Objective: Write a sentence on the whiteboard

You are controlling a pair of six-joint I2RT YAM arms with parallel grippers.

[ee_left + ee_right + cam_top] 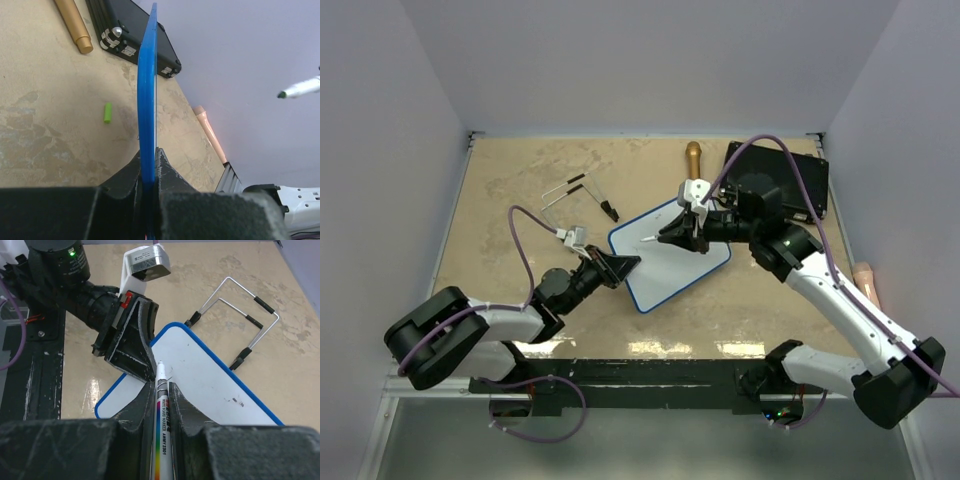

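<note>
Tan mottled desk [510,200], pale walls on three sides.

Toward the far left corner lie two bent wire frames [582,192] with black tips, near the board but apart from it.

Left claw [620,267] is closed on the whiteboard [675,270], pinching the blue rim midway along its left short edge. The wrist view shows the rim edge-on between both fingers. The board is held up above mid-desk, somewhat toward the near edge, between the two arms. The held edge is lifted.

Right claw [672,236] is clamped round a marker [162,415] with the cap off. Its tip is over the white face, close to the left claw; contact cannot be resolved. There are a few faint marks on the board, no sentence yet.

Handling (judgement): the board looks thin, stiff and light, with a glossy face. It is likely to skate under pen pressure, so a rim pinch suits it and leaves the face free.

Containers: a gold pen [693,158] lies at the far edge. Right of it, at the far right corner, is a black case [788,178], shut, contents unseen.
</note>
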